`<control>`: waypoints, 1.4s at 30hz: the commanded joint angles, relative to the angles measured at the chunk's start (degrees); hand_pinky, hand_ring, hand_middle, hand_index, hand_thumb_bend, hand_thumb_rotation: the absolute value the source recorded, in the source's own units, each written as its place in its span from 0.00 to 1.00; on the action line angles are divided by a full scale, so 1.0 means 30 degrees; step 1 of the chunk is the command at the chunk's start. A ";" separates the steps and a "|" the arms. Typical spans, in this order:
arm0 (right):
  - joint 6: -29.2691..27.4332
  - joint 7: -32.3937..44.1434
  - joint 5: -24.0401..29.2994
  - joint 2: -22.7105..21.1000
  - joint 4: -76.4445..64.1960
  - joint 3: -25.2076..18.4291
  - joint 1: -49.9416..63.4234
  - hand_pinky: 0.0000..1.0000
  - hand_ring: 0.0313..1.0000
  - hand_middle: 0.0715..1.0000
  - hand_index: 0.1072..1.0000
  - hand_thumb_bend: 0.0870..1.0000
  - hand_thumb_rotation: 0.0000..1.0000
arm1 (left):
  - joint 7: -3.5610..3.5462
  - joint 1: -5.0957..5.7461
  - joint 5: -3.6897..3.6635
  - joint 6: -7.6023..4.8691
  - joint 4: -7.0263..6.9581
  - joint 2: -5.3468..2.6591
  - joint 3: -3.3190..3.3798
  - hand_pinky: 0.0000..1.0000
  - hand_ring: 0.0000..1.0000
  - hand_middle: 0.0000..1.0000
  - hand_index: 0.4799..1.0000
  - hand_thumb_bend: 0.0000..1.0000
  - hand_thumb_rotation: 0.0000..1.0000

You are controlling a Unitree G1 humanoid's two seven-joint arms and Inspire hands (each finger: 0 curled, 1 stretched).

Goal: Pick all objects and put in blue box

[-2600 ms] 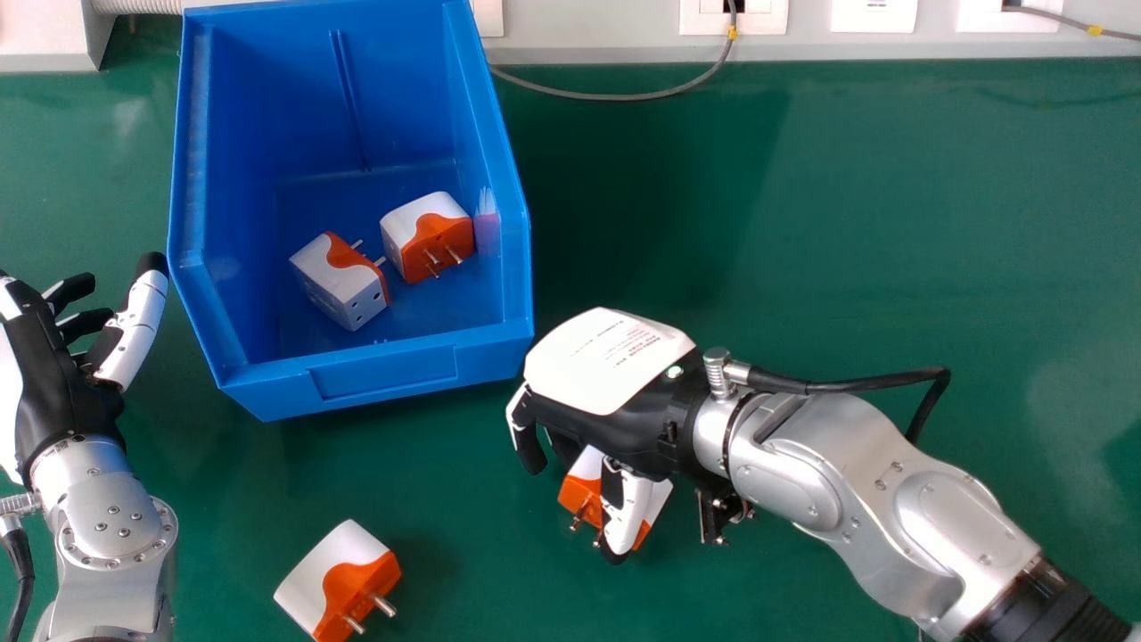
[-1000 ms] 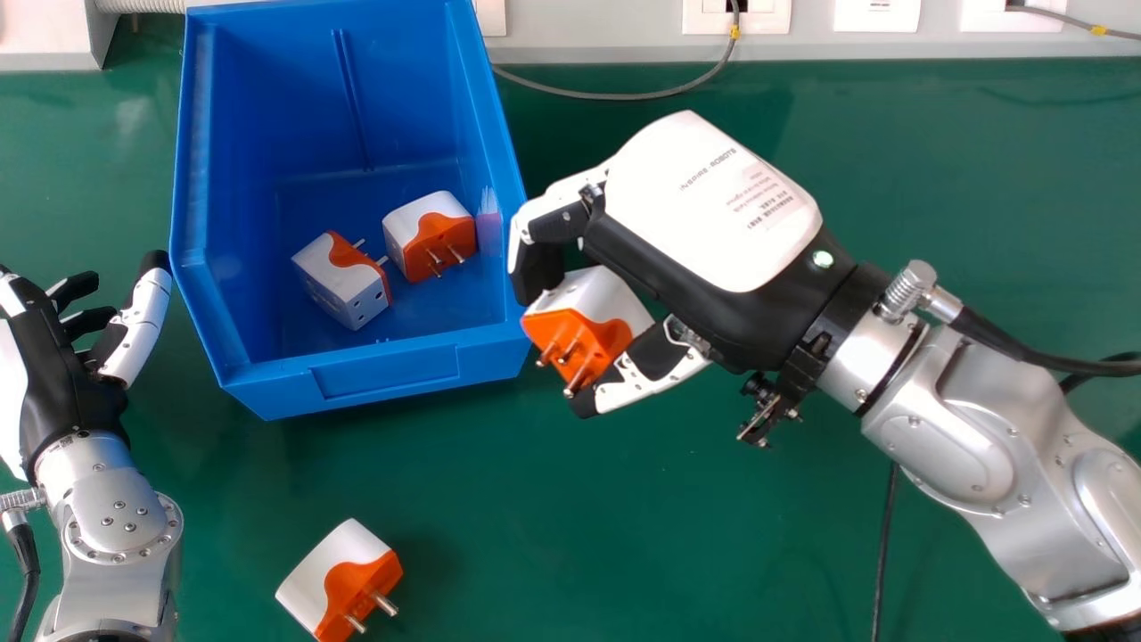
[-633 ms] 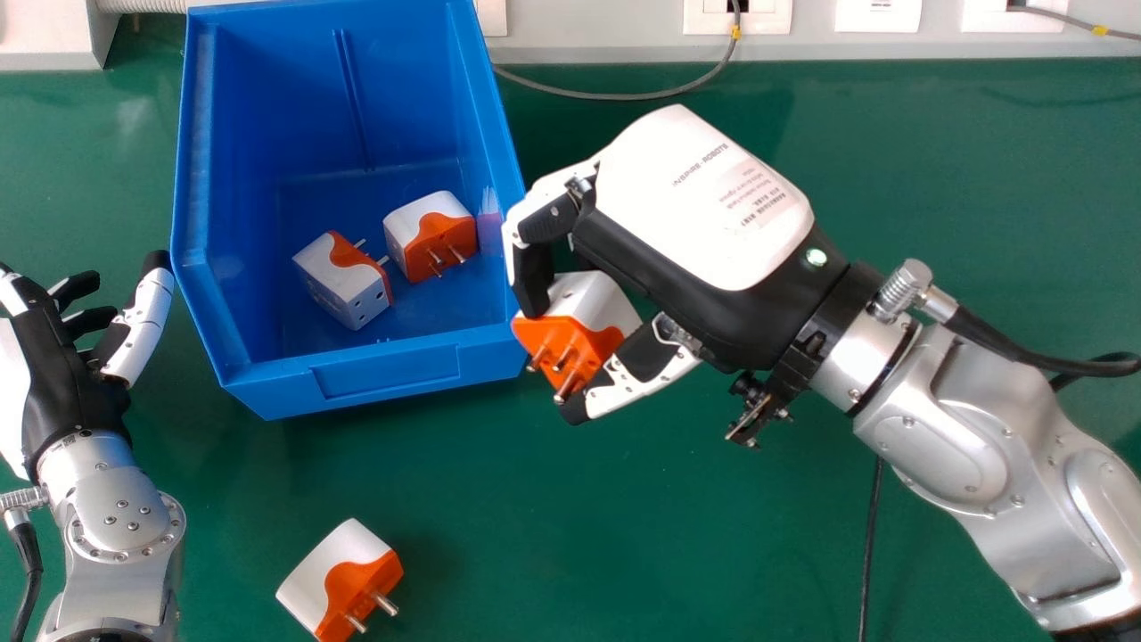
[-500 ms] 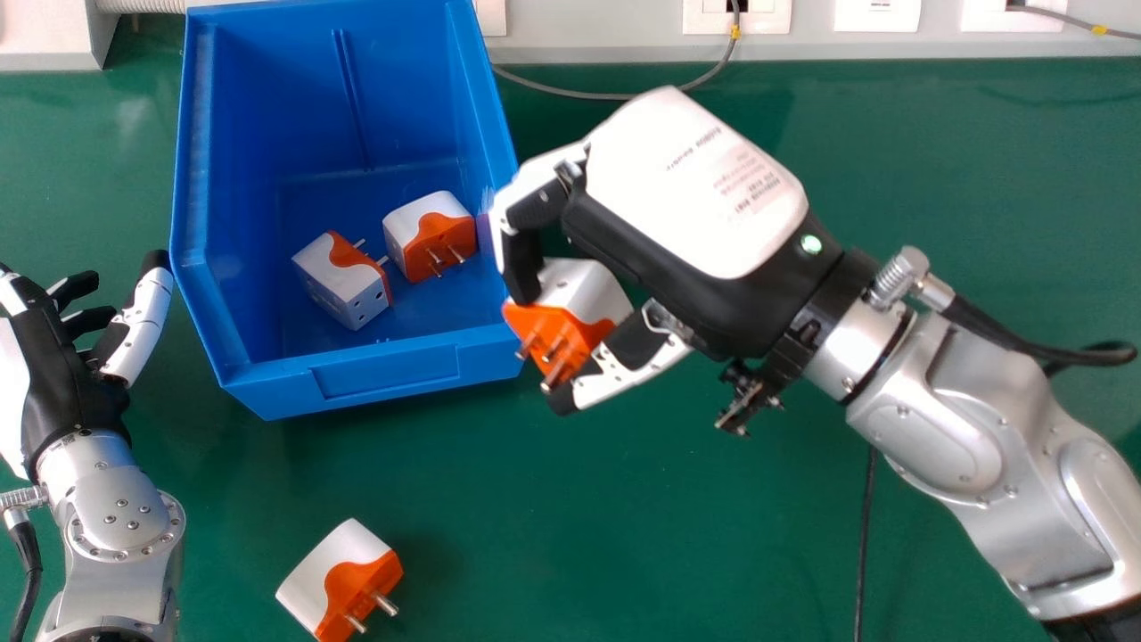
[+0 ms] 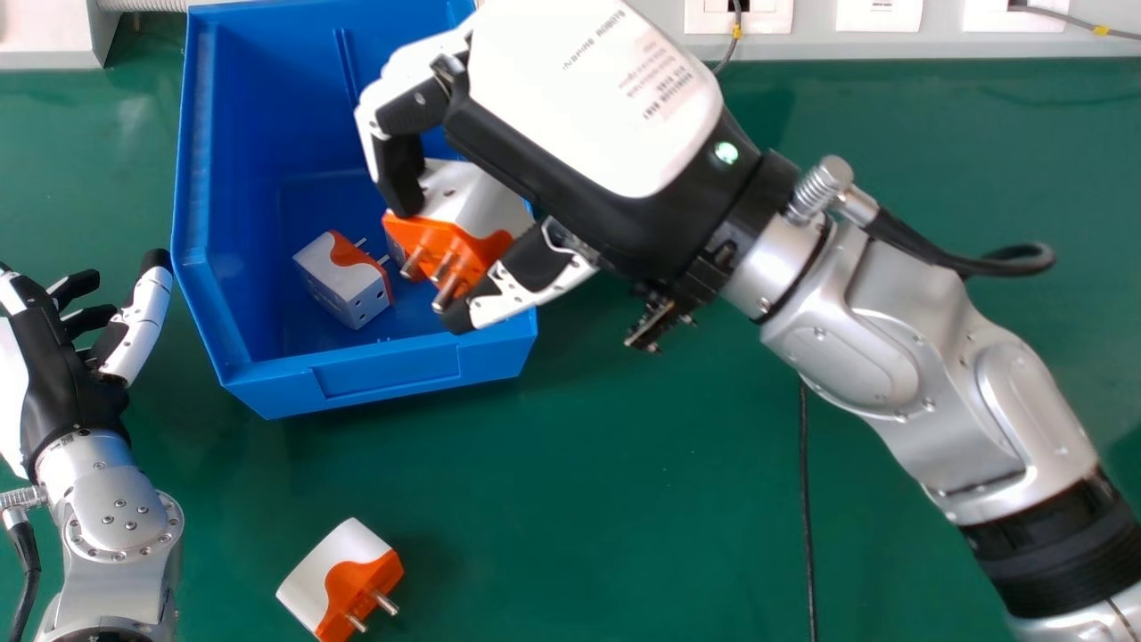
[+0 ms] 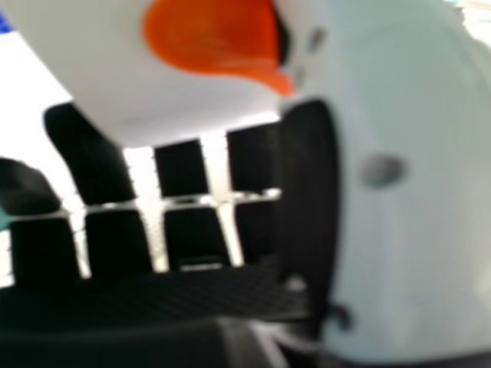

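Note:
My right hand [image 5: 570,116] is over the right side of the blue box [image 5: 383,370], curled round a white and orange plug adapter [image 5: 472,201] whose prongs point down-left. In the right hand view the held adapter [image 6: 153,84] lies between the fingers and thumb of my right hand [image 6: 192,165]. A second adapter [image 5: 339,285] rests on the box floor; another behind the held one is almost wholly hidden. One more adapter [image 5: 339,580] lies on the green table in front of the box. My left hand [image 5: 62,383], fingers relaxed, is left of the box.
A white wall strip with sockets [image 5: 878,13] runs behind the green table [image 5: 936,178]. A grey cable hangs from one socket at the back, and a black cable [image 5: 807,517] runs down beneath the right forearm. Green table surface extends between the loose adapter and the right arm.
My right hand has carried the adapter up from the table, then leftward and back from beside the box to over it. The left hand and the loose adapter have stayed in place.

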 commanded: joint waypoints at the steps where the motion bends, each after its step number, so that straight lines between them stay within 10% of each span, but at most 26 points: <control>1: -0.0477 -0.0580 0.0447 0.0291 0.0225 -0.0057 -0.1071 0.16 0.21 0.43 0.24 0.51 0.00 | -0.0189 0.0095 -0.0041 0.0189 0.0124 -0.0169 -0.0007 0.59 0.73 0.81 0.74 0.63 0.53; 42: 0.0311 -0.5893 -0.2034 0.2810 1.2659 0.2623 -0.7672 0.27 0.38 0.51 0.39 0.46 0.00 | -0.0115 0.0128 -0.0096 0.0287 0.0072 -0.0324 0.0076 0.59 0.74 0.81 0.74 0.63 0.54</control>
